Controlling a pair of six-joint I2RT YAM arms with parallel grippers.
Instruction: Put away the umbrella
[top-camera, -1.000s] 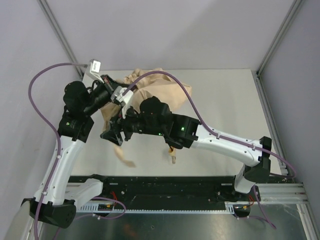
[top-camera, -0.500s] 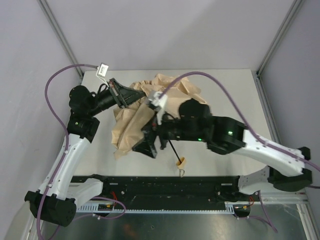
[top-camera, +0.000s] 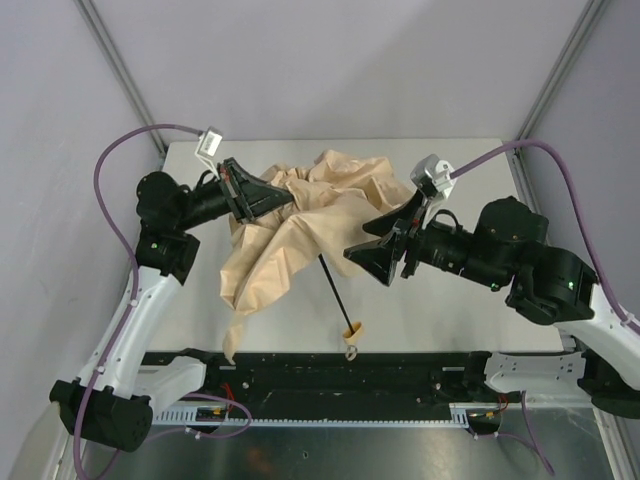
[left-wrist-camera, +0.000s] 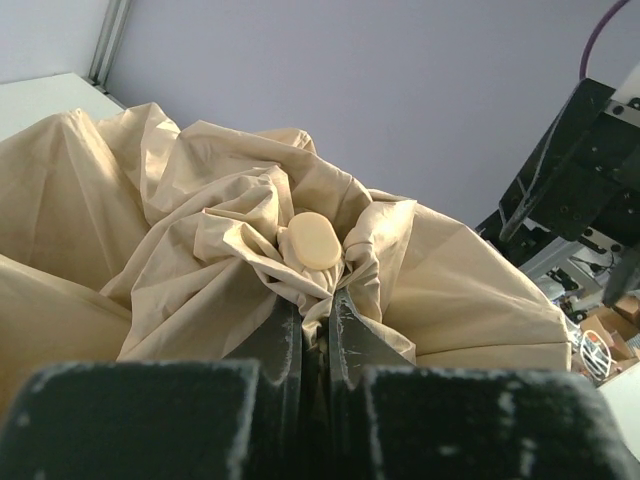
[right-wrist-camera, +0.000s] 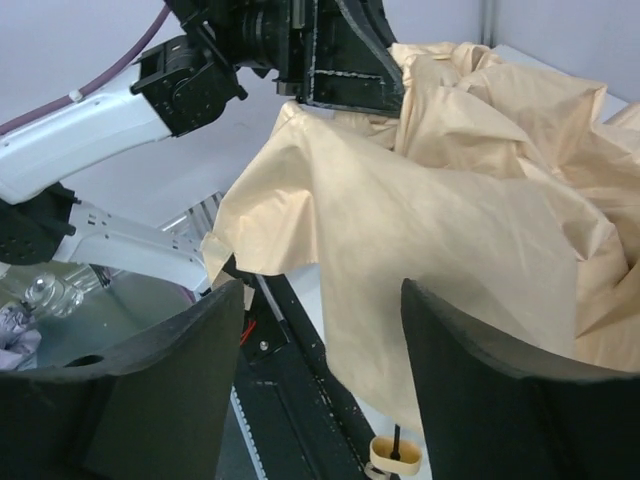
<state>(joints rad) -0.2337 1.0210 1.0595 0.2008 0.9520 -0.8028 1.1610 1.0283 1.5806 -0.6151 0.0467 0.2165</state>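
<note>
The umbrella (top-camera: 300, 235) sits over the middle of the table (top-camera: 450, 180), with its handle (top-camera: 352, 329) at the near edge. The left gripper (top-camera: 287, 200) pinches its far left part, and the right gripper (top-camera: 366, 255) is just beside it on the right.

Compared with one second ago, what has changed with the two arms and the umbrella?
The right gripper drew back to the right, off the umbrella, and is now open and empty. Its canopy spread out toward the near left, uncovering the black shaft. The left gripper stays shut on the fabric at the canopy's top; the handle has moved a little toward the near edge.
</note>
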